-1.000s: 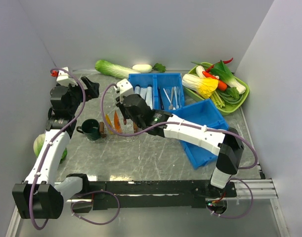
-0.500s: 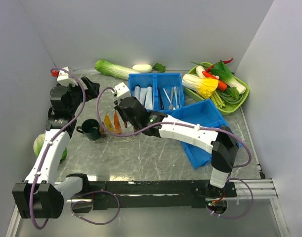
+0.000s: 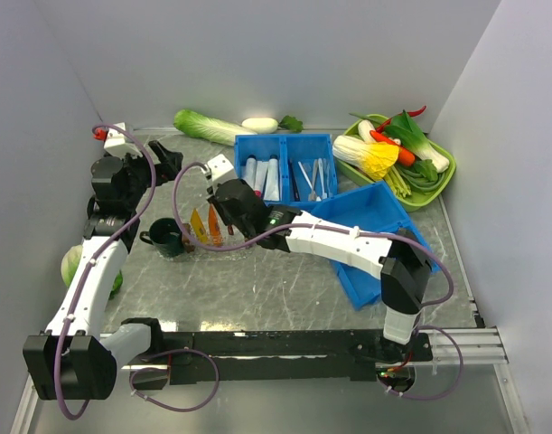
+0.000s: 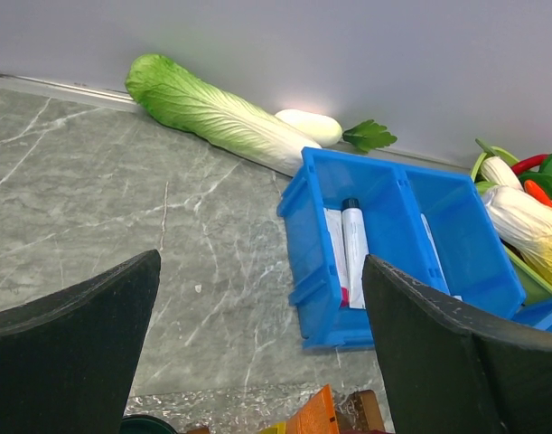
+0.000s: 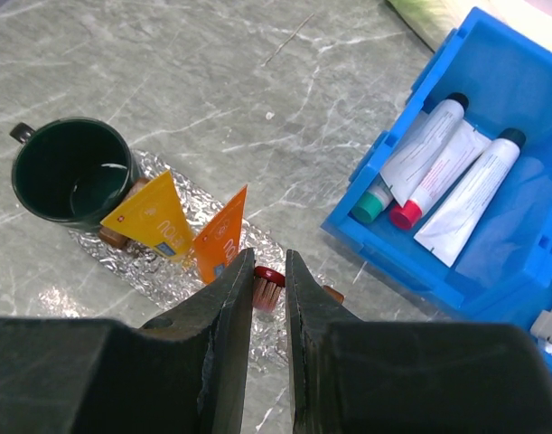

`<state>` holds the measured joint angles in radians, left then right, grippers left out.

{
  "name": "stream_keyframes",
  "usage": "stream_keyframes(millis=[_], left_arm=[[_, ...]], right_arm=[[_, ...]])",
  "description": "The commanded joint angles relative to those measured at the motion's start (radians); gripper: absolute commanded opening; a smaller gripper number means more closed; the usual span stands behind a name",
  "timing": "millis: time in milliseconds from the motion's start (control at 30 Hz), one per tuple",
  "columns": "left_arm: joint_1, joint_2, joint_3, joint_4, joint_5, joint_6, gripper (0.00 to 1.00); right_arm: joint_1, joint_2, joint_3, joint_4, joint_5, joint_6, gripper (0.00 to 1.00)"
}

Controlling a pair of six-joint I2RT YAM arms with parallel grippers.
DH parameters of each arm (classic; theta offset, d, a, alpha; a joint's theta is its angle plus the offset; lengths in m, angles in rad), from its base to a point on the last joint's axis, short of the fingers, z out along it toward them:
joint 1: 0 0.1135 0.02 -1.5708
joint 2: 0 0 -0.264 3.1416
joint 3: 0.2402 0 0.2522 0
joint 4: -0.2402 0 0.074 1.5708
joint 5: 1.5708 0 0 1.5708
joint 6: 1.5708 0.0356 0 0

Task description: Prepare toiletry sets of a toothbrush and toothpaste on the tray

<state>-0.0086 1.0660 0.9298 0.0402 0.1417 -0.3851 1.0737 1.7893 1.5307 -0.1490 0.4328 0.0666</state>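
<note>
In the right wrist view my right gripper [image 5: 268, 262] is shut on the dark red toothbrush [image 5: 268, 277], whose bristled head shows between the fingers just above the frosted tray [image 5: 158, 282]. On the tray a yellow toothpaste tube [image 5: 149, 221] and an orange one [image 5: 219, 242] lie side by side, left of the toothbrush. From above, the right gripper [image 3: 229, 217] hangs over the tray's right part, next to the tubes [image 3: 205, 225]. My left gripper [image 3: 167, 158] stands open behind the tray, nothing between its fingers [image 4: 68, 353].
A dark green cup [image 3: 164, 237] stands at the tray's left end. Behind it is a blue divided bin [image 3: 285, 167] with white tubes, and a larger blue bin [image 3: 370, 240] lies to the right. Toy vegetables [image 3: 208, 125] line the back wall, and a green dish [image 3: 411, 158] holds more.
My right gripper has come down a little over the tray, still shut on the toothbrush. The left arm has not moved.
</note>
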Motion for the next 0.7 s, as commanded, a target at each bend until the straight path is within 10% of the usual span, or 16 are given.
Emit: stream_keyframes(millis=[0,667], left_arm=[[0.006,0.006,0.037,0.030,0.024,-0.011,0.97],[0.006,0.014,0.033,0.038,0.044,-0.020,0.97]], right_arm=[[-0.003,0.031,0.009,0.026,0.011,0.015,0.00],[-0.003,0.061,0.040,-0.012,0.018,-0.027,0.00]])
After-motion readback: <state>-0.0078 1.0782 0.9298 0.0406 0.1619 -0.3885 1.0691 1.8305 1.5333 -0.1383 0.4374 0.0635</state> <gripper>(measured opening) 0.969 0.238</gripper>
